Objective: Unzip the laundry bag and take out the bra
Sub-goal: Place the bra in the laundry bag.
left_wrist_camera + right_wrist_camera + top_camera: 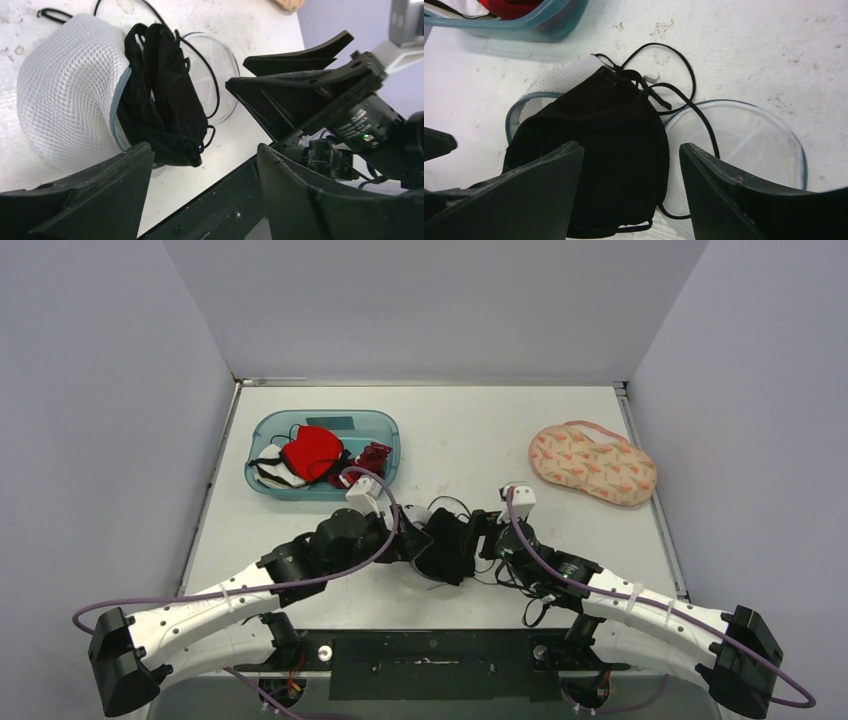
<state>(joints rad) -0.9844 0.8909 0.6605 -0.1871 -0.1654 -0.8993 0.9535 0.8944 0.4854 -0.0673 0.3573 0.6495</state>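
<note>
Both arms are meeting low over the near middle of the bench [470, 430]. The left hand [204, 150] is standing with its fingers apart and gripping nothing. The right hand [630, 147] is spread the same way, straddling the bra [609, 120] without closing on it.

The laundry bag [65, 100] is lying unzipped, with its mesh flap [744, 135] folded out flat. The black bra is sitting half out of the mouth, and its straps [684, 75] are trailing loose over the bench and the flap. I am judging the unzip done and the removal partway.

Risks I am watching:
- A pinch catching mesh along with the cup would be lifting the bag too.
- A strap snagging on the zip edge, or looping a finger, would be dragging the bag along.
- The hands are working close together, so a sideways pull is risking a knock.

The teal bin [322, 453] and the peach-patterned pouch [592, 462] are sitting well apart from the work.
</note>
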